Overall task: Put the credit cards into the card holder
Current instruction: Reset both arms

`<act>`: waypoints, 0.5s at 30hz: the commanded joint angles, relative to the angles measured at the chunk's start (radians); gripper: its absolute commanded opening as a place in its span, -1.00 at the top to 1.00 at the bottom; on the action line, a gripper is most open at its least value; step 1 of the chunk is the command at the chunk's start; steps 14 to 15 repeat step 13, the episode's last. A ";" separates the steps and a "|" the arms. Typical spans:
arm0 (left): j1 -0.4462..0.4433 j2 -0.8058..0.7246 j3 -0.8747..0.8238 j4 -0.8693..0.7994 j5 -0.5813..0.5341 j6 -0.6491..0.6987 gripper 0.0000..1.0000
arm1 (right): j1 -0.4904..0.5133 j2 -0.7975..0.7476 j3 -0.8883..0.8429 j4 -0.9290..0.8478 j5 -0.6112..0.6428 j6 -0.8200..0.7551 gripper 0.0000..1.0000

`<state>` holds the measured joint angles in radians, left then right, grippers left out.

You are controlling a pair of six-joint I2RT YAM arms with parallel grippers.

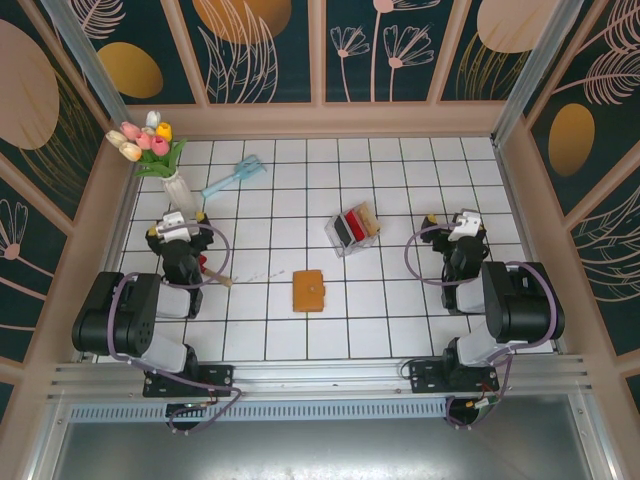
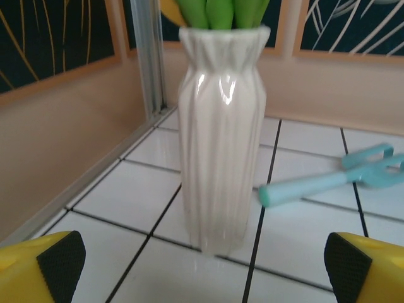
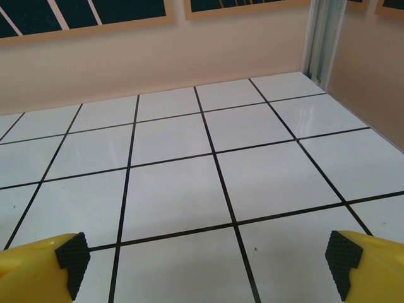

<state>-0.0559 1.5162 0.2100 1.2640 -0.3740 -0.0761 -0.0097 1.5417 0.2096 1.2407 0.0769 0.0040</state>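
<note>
Yellow fingers (image 2: 44, 265) tipped with black pads frame the bottom of each wrist view, set far apart with nothing between them, so we read the left gripper (image 1: 183, 216) and the right gripper (image 1: 455, 222) as wide open and empty. Both hang low over the white tiled surface (image 1: 400, 170), the left near its left edge and facing a ribbed white vase (image 2: 221, 139) of tulips that stands by the far-left corner, with a pale blue tool (image 2: 328, 180) lying just beyond it. The right gripper, near the right edge, looks over bare tiles. Toward the middle of the surface, the credit cards (image 1: 356, 224) stand on edge in a clear tray (image 1: 335, 238), red, black and tan showing. The card holder (image 1: 308, 291) lies apart from them, closer to the near edge, and looks folded shut. We judge the work not yet begun. To do this step well, we would bring the right gripper over the tray and narrow the jaws around one card's top edge only, lifting it straight up so its neighbours stay put. We would use the left gripper to pin and open the holder, keeping well away from the vase as it turns. We can read no brand, label or lettering on anything.
</note>
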 commanded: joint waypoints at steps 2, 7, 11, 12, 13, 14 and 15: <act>0.007 0.005 0.004 0.056 0.031 -0.033 -0.98 | -0.008 0.000 0.017 0.018 -0.022 0.018 -0.98; 0.007 0.006 0.000 0.066 0.030 -0.029 -0.97 | -0.008 -0.001 0.018 0.016 -0.023 0.018 -0.98; 0.007 0.007 -0.001 0.072 0.030 -0.029 -0.98 | -0.008 0.000 0.018 0.016 -0.025 0.019 -0.98; 0.007 0.006 -0.002 0.069 0.029 -0.030 -0.98 | -0.009 -0.001 0.018 0.017 -0.025 0.019 -0.98; 0.007 0.007 -0.001 0.070 0.029 -0.028 -0.98 | -0.008 0.000 0.017 0.017 -0.027 0.018 -0.98; 0.007 0.007 -0.001 0.070 0.029 -0.028 -0.98 | -0.008 0.000 0.017 0.017 -0.027 0.018 -0.98; 0.007 0.007 -0.001 0.070 0.029 -0.028 -0.98 | -0.008 0.000 0.017 0.017 -0.027 0.018 -0.98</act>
